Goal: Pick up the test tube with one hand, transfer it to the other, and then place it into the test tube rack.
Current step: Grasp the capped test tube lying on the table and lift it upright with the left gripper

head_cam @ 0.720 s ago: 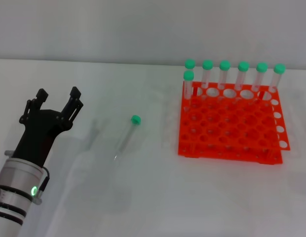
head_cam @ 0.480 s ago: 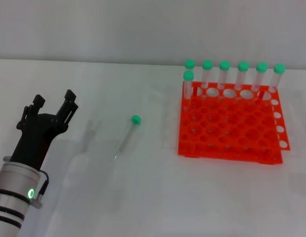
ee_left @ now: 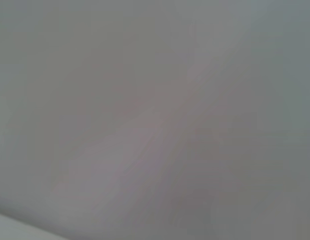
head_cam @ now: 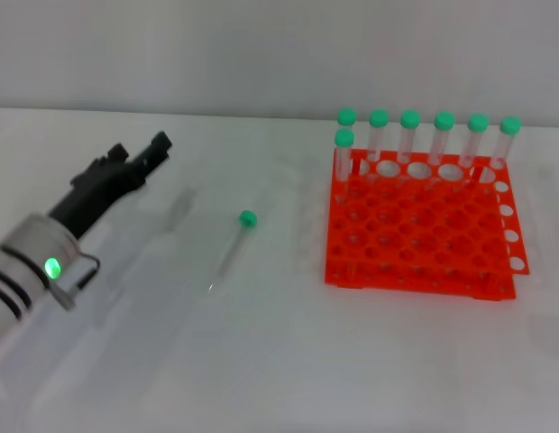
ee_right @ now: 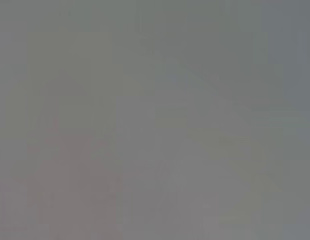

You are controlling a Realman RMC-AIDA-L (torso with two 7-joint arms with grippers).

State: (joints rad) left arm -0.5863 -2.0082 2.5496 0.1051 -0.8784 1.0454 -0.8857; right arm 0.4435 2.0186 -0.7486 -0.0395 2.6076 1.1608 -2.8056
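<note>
The test tube [head_cam: 230, 252] lies flat on the white table, its green cap [head_cam: 249, 217] toward the far side and its pointed tip toward me. My left gripper [head_cam: 141, 151] is to the left of the tube and apart from it, turned sideways and pointing toward the far right. Its two black fingers stand apart and hold nothing. The orange-red test tube rack [head_cam: 415, 236] stands to the right of the tube. My right gripper is out of view. Both wrist views show only a blank grey surface.
Several green-capped tubes [head_cam: 411, 135] stand upright in the rack's back row, with one more [head_cam: 344, 149] in the second row at the left. The table's far edge [head_cam: 171, 112] meets a pale wall.
My left arm has swung toward the far right, and the gripper has rolled onto its side. The tube and the rack have not moved.
</note>
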